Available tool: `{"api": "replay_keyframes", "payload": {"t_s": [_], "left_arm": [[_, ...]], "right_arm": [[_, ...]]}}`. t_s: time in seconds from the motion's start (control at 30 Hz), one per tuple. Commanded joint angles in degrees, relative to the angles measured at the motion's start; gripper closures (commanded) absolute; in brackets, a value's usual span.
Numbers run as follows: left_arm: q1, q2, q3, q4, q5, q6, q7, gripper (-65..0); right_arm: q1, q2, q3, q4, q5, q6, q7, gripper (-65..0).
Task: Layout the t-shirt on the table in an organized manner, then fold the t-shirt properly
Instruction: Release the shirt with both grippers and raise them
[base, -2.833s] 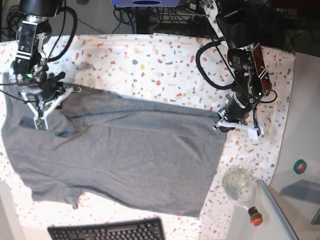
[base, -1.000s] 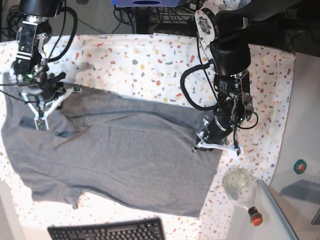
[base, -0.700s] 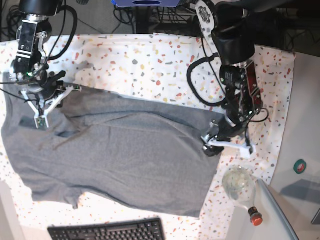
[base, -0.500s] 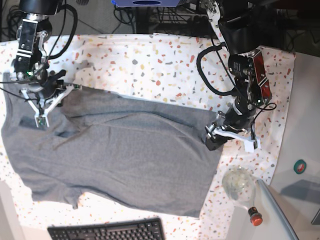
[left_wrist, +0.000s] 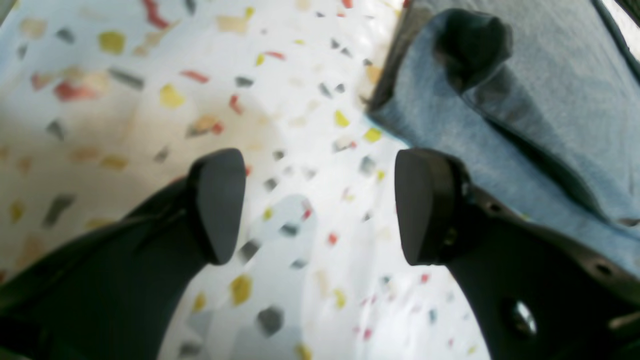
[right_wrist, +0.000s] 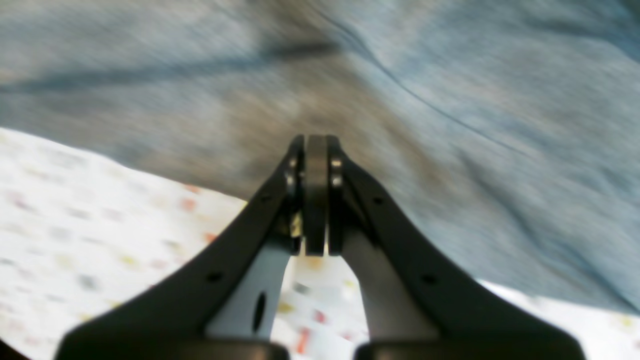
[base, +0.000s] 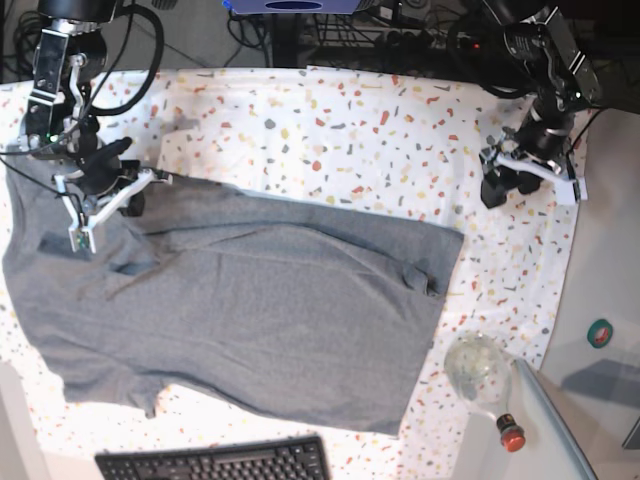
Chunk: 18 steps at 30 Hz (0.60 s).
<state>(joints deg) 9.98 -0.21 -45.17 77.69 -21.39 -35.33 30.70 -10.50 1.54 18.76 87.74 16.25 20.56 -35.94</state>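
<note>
The grey t-shirt (base: 250, 310) lies spread across the table (base: 330, 120), its hem toward the right, with a small crumpled fold (base: 428, 277) at the upper hem corner. My left gripper (base: 530, 183) hangs open over bare cloth, up and right of that corner. In the left wrist view the left gripper (left_wrist: 320, 205) holds nothing, and the t-shirt (left_wrist: 550, 100) edge with a pinched bump sits at upper right. My right gripper (base: 78, 238) is shut over the shirt's upper left part. In the right wrist view the right gripper (right_wrist: 315, 145) shows closed tips against the blurred t-shirt (right_wrist: 450, 75).
A clear glass bottle (base: 480, 372) with a red cap lies at the lower right beside the shirt's hem. A black keyboard (base: 215, 462) sits at the front edge. A green tape roll (base: 600, 332) rests off the table's right side.
My left gripper opened, released the shirt's hem corner and moved up and right onto bare cloth. The corner now lies in a small fold. The right gripper shifted slightly.
</note>
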Motion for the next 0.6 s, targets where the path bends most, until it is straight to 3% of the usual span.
{"api": "replay_keyframes", "payload": {"t_s": [0.0, 0.1, 0.3, 0.43, 0.57], "left_arm": [[0.88, -0.36, 0.02, 0.86, -0.99, -1.64, -0.85, -44.8], [3.25, -0.36, 0.11, 1.47, -0.99, -3.92, -0.85, -44.8], [6.15, -0.63, -0.24, 3.23, -0.99, -4.67, -0.85, -44.8], [6.24, -1.42, 0.02, 3.14, -0.99, -4.67, -0.85, -44.8], [6.24, -2.47, 0.2, 3.67, -0.9, -4.67, -0.76, -44.8]], "right_arm": [[0.35, 0.35, 0.18, 1.18, 1.46, 0.41, 1.17, 0.0], [-0.62, 0.35, 1.5, 2.5, 3.4, 0.41, 1.17, 0.0], [-2.46, -3.52, 22.51, 3.82, 14.83, 0.41, 0.73, 0.0], [-3.87, -3.34, 28.05, 3.82, 18.17, 0.5, -0.5, 0.0], [-1.5, -2.46, 38.25, 3.82, 20.89, 0.5, -1.46, -29.0]]}}
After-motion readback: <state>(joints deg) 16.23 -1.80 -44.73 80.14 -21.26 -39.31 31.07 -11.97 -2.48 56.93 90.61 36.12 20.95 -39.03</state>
